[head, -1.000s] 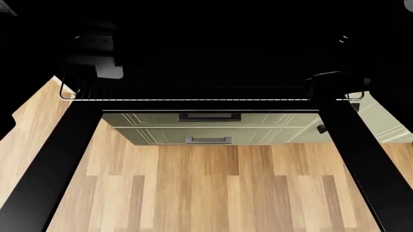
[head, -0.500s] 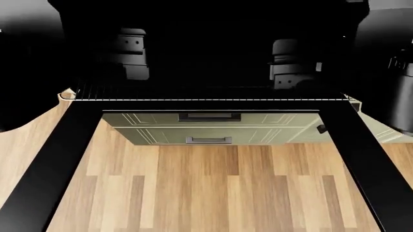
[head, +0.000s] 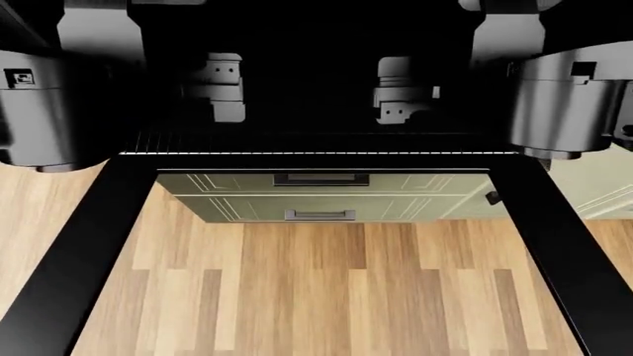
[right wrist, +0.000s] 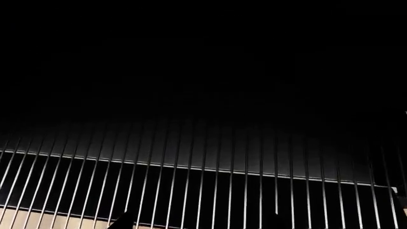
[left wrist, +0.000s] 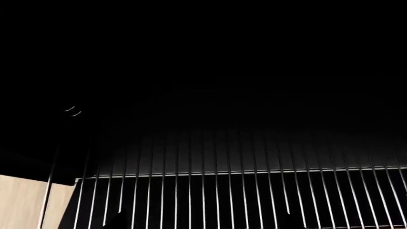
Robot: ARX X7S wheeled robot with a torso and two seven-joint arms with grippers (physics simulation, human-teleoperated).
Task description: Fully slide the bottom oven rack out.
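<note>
Both arms had come further into the head view since half a second earlier, their grey housings now filling the upper corners, and the two end effectors sat closer together over the bottom oven rack (head: 316, 145).

That rack lay at the mouth of the oven (head: 316, 44), its bright front wire running along the hinge edge of the lowered oven door (head: 74, 252); only a thin strip of bars was lit, and the remainder faded into the black cavity. How far it was drawn out could not be judged.

Above the rack's left part hung the left end effector (head: 225, 110), above its right part the right end effector (head: 401, 111). Both were dim grey shapes against darkness, and whether either was spread or pressed together could not be told. In the wrist views only dark finger tips cut in at the frame edge over the bars.

Through the door's glass showed pale green drawers (head: 322, 194) and a wood floor (head: 327, 297).
</note>
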